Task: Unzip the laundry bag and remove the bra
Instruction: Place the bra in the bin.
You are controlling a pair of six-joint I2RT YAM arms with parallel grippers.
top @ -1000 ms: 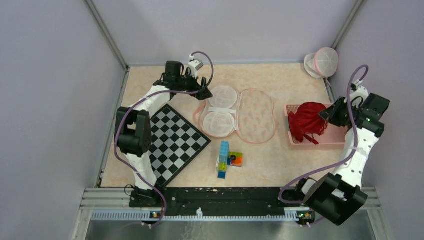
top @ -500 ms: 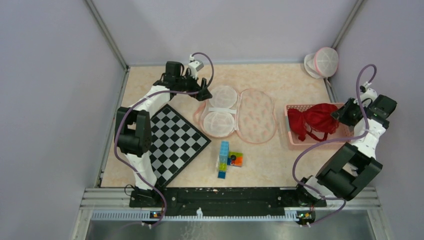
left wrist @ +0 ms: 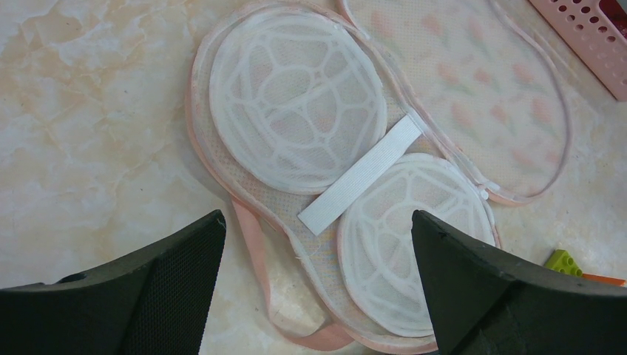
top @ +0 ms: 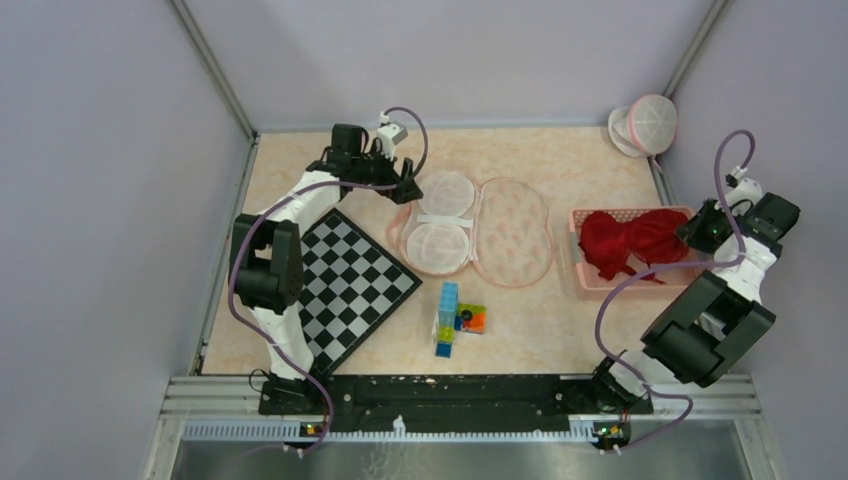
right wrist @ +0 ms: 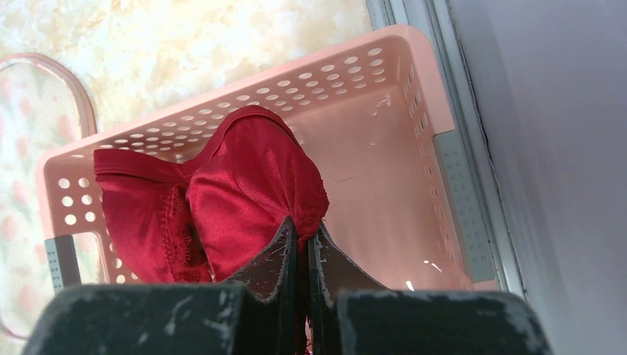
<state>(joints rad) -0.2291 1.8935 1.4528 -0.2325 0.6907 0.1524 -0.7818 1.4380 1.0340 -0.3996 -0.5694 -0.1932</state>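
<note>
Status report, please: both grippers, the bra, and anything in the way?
Left gripper jaws open, empty, over the opened laundry bag. Right gripper jaws shut on the red bra, at the pink basket. No obstruction seen.

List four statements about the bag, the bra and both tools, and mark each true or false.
1. The laundry bag lies unzipped and spread open on the table. True.
2. The red bra is inside the laundry bag. False: it is in the pink basket.
3. The right tool is shut on the red bra. True.
4. The left tool is shut. False: it stands wide open above the laundry bag.
</note>
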